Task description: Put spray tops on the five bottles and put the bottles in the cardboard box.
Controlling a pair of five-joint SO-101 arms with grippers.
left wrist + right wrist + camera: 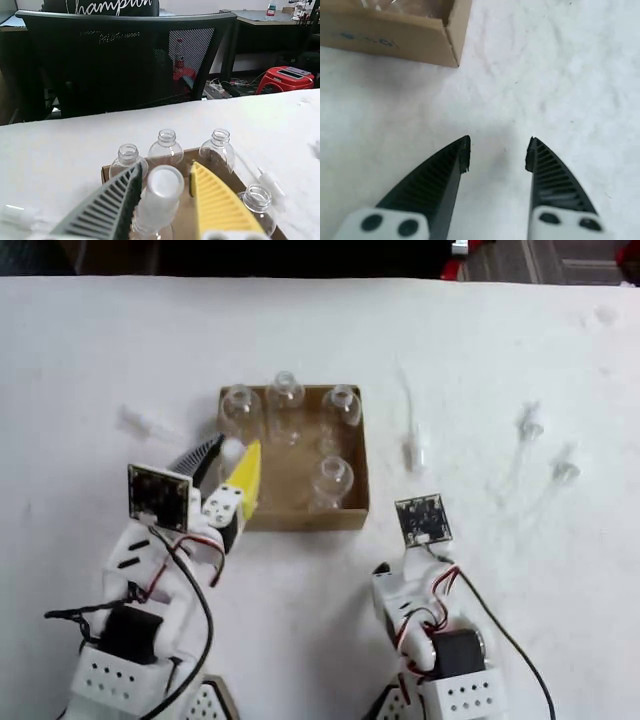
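Left claw [165, 172] is partly open around a white-topped bottle [157, 205] at the cardboard box [300, 518].

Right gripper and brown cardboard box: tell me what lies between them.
In the right wrist view, bare white table surface lies between the open black right gripper and the corner of the brown cardboard box.

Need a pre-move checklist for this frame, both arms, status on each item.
1. Left gripper shut on the capped bottle: not ok, fingers apart.
2. Capped bottle over the cardboard box: ok; resting on its floor: cannot tell.
3. Its white top fully seated: cannot tell.
4. Other four bottles topped: not ok, necks open.
5. Four loose spray tops lying on the table: ok.
6. Right gripper open over bare table: ok.
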